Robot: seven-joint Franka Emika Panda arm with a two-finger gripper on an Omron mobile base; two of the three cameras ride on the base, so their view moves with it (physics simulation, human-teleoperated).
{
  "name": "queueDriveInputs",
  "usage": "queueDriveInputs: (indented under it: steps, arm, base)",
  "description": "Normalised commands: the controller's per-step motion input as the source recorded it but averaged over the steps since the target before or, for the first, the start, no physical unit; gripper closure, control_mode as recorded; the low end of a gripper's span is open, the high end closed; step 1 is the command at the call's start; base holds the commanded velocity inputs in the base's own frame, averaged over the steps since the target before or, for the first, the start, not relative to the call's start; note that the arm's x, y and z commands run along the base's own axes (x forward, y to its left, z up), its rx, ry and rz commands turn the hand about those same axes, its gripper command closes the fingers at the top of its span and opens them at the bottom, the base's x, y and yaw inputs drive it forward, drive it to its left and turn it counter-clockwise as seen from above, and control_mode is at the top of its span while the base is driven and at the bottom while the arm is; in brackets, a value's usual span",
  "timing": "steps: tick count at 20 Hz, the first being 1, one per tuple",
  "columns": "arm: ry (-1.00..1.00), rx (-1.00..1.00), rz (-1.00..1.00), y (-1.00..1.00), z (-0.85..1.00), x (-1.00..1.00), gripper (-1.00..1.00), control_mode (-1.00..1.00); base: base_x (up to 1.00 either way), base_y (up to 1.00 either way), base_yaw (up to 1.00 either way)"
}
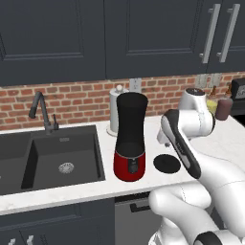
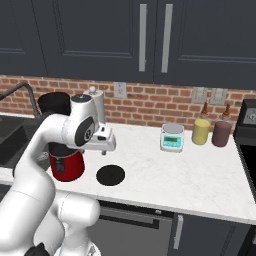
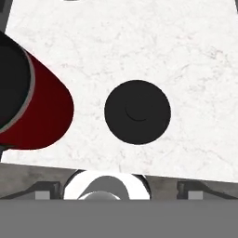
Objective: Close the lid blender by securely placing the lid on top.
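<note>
Lid: black disc, laid flat on the white marble tabletop, just beside the blender's red base, not touching it. Blender: jar top uncovered, stood between lid and sink. Gripper: positioned above the lid, jaws spread wide, nothing held. Paper-towel roll: placed behind the blender.

Below me the lid looks like matt black plastic, smooth, with a faint ring at its middle. The blender has a matt black jar over a glossy red base. I see the counter as polished white marble with grey veins. The wall is rough red brick; the cabinets are matt dark, with brushed-metal handles.
</note>
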Motion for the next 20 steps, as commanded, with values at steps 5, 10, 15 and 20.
queueDriveInputs:
  steps: [5,10,15,20]
  arm:
    - [0.08,-0.01,0.00,-0.22,-0.50,0.00,-1.00,-1.00]
    - [0.02,0.00,0.00,-0.17,-0.45,0.00,-1.00,-1.00]
    - [0.00,0.00,0.00,-0.01,-0.39,0.00,-1.00,-1.00]
    - [0.00,0.00,0.00,0.00,-0.27,0.00,-1.00,-1.00]
  base:
    - [0.00,0.00,0.00]
    - [0.00,0.00,0.00]
    - [0.00,0.00,0.00]
    - [0.00,0.00,0.00]
